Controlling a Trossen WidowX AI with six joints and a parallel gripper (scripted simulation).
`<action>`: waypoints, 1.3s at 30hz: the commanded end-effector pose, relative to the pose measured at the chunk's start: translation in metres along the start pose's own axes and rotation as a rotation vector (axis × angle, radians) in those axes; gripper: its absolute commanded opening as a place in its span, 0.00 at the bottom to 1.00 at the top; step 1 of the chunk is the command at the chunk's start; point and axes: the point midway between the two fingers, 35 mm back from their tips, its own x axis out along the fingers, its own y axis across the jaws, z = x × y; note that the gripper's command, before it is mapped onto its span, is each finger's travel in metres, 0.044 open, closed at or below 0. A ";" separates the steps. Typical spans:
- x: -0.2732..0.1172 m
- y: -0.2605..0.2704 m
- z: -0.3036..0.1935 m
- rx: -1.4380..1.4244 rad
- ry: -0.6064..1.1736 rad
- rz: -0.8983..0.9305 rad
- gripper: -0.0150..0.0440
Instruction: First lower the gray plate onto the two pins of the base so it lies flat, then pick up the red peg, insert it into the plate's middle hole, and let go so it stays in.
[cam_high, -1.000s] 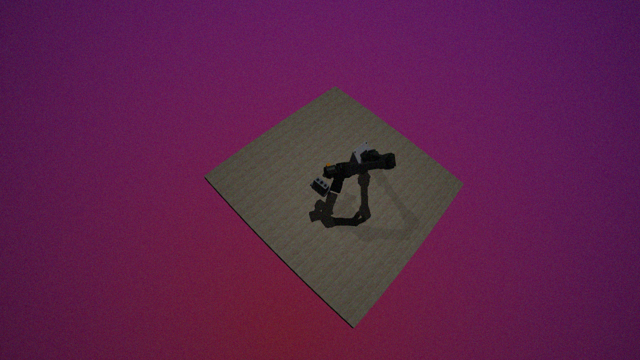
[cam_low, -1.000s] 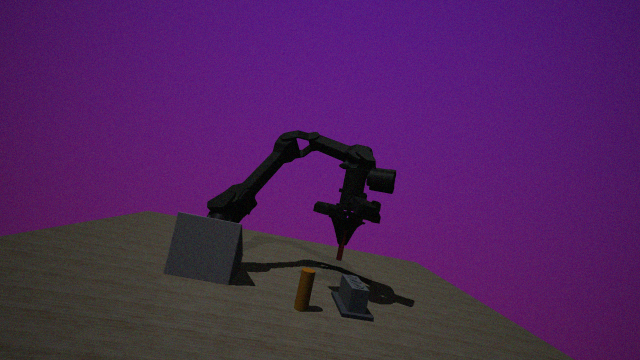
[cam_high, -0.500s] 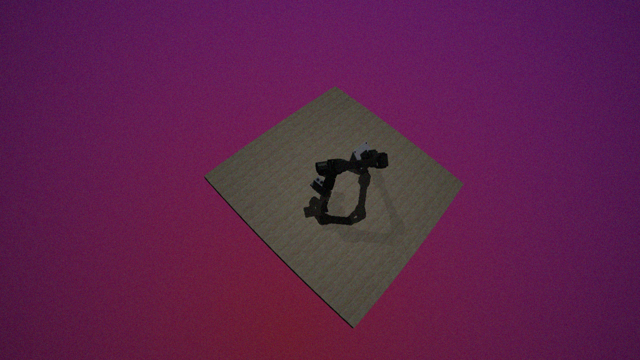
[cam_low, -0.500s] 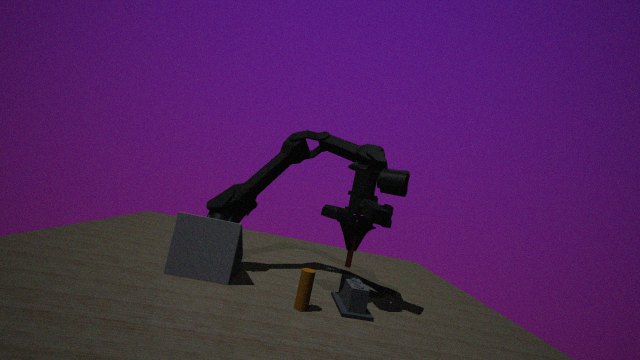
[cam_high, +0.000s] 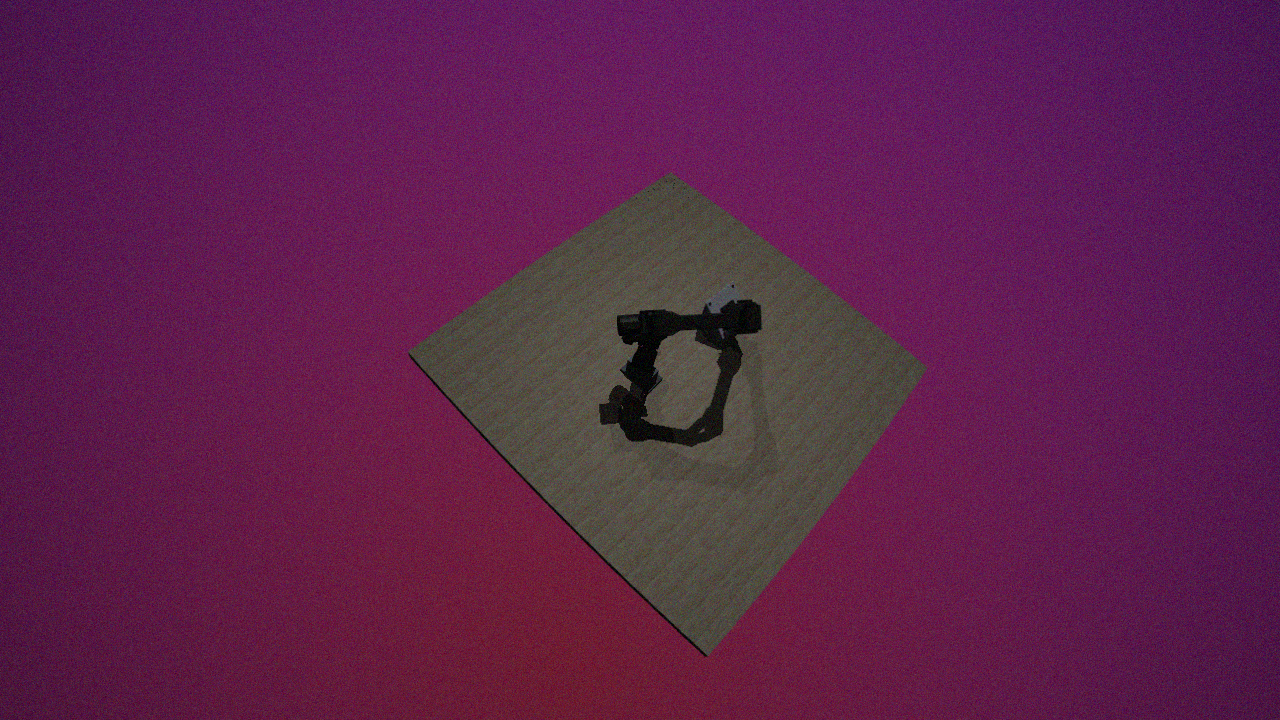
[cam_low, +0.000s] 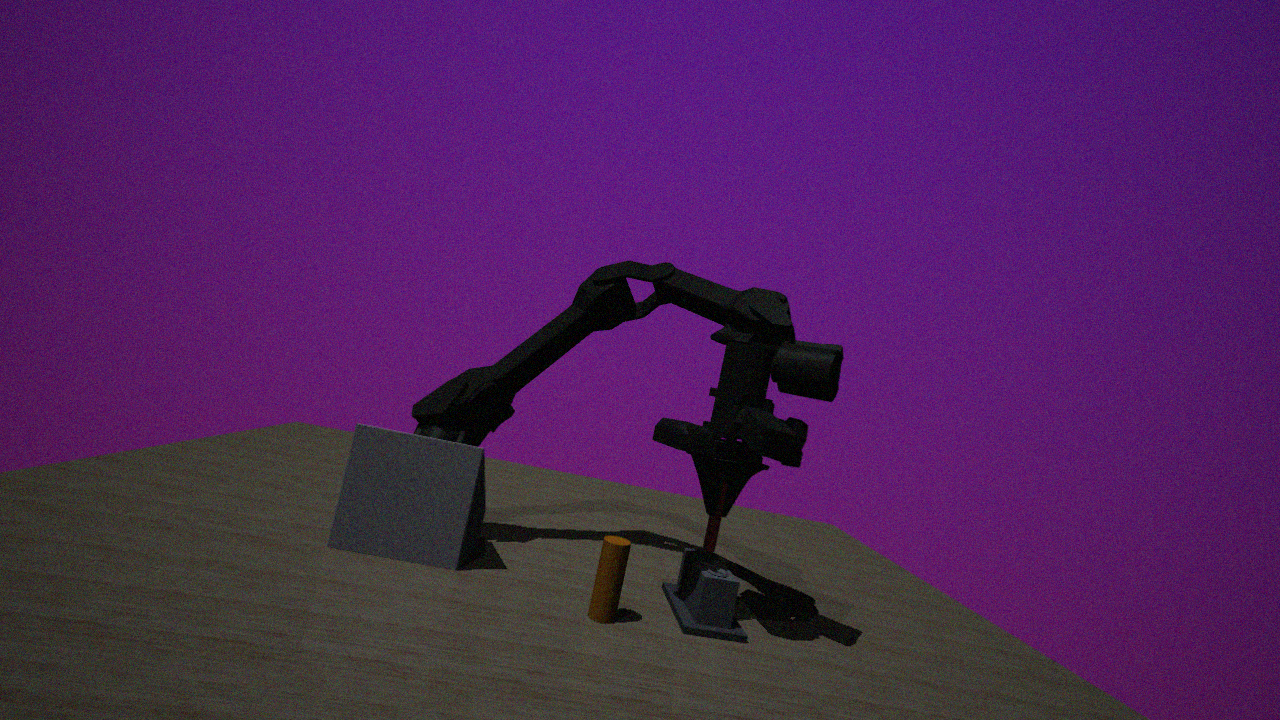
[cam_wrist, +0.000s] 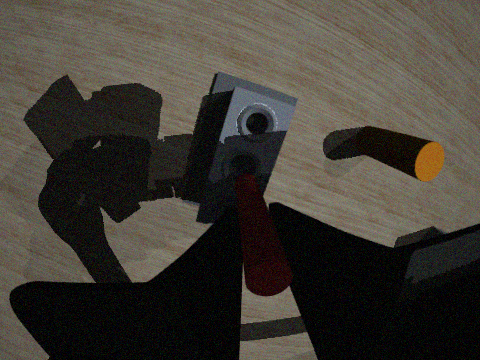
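My gripper (cam_low: 716, 514) (cam_wrist: 255, 207) is shut on the red peg (cam_low: 711, 534) (cam_wrist: 266, 255) and holds it roughly upright, with its lower end beyond the fingertips. The gray plate (cam_low: 718, 598) (cam_wrist: 283, 111) shows as a block with round holes and sits flat on the wider base (cam_low: 711, 632) (cam_wrist: 225, 82). In the wrist view the peg's lower end overlaps the edge of the middle hole; contact or depth cannot be told. One end hole is visible beyond it; the other end is hidden behind the peg and a finger. The pins cannot be made out.
An orange cylinder (cam_low: 608, 580) (cam_wrist: 430, 161) stands upright beside the base. A large gray wedge-shaped block (cam_low: 407, 497) (cam_high: 726, 293) stands near the arm's foot. The arm hides the plate in the top view, and its shadow falls across the plate. The wooden table top (cam_high: 698, 555) has open edges.
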 end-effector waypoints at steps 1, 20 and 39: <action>-0.001 -0.001 0.006 -0.007 -0.006 -0.002 0.25; -0.002 0.000 0.006 -0.007 -0.006 -0.001 0.25; -0.002 0.002 0.007 -0.007 -0.006 -0.001 0.25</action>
